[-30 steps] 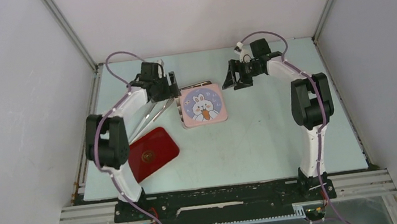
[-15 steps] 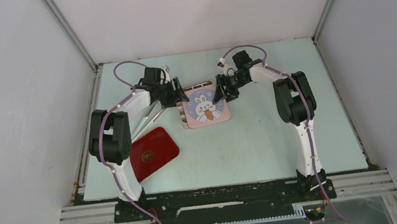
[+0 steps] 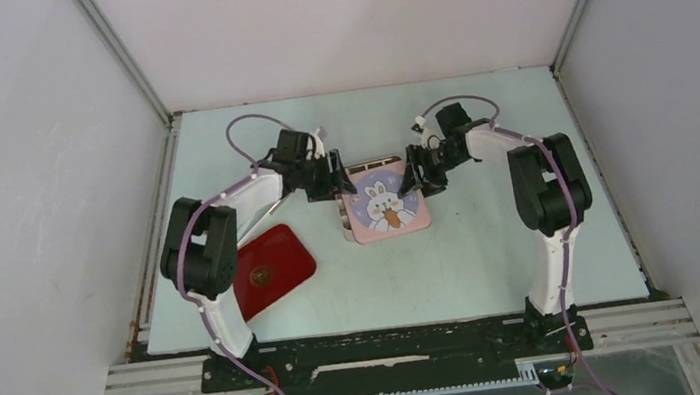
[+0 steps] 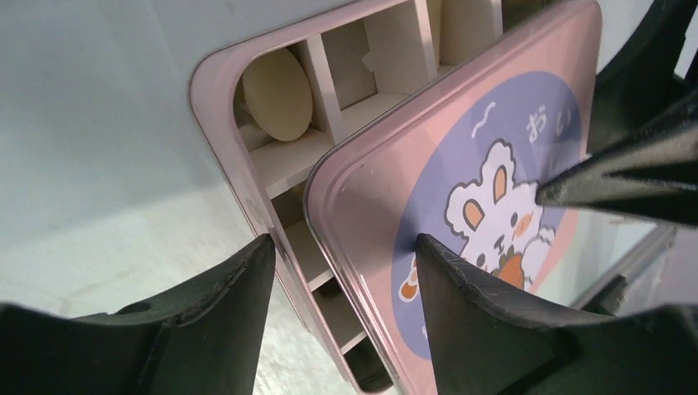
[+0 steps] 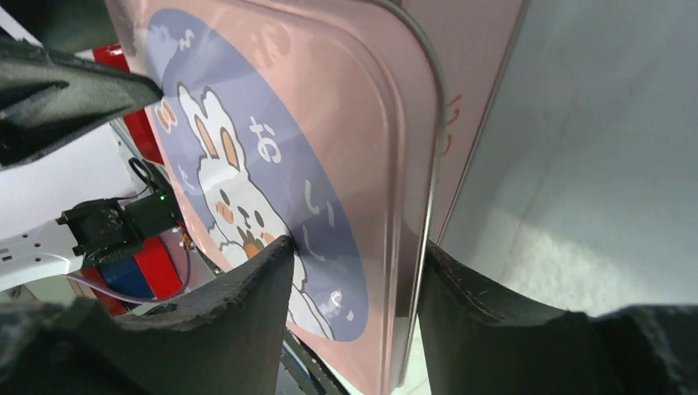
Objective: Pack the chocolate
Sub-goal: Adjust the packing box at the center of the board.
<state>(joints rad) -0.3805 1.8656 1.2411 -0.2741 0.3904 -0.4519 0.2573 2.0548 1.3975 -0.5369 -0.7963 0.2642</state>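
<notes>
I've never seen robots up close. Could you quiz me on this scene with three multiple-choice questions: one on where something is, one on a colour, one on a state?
1. Where does the glossy red rectangular tray lie?
A. beside the left arm
B. beside the right arm
C. against the back wall

2. What colour is the round chocolate piece in the corner compartment of the pink divided box?
A. dark brown
B. cream-white
C. red

3. How does the square pink bunny-print lid sit on that box?
A. fully shut
B. askew, leaving compartments exposed
C. upside down beside it

Answers:
1 A: the top view shows it next to that arm.
2 B: the left wrist view shows its pale face.
3 B: open compartments show past the lid's edge.
</notes>
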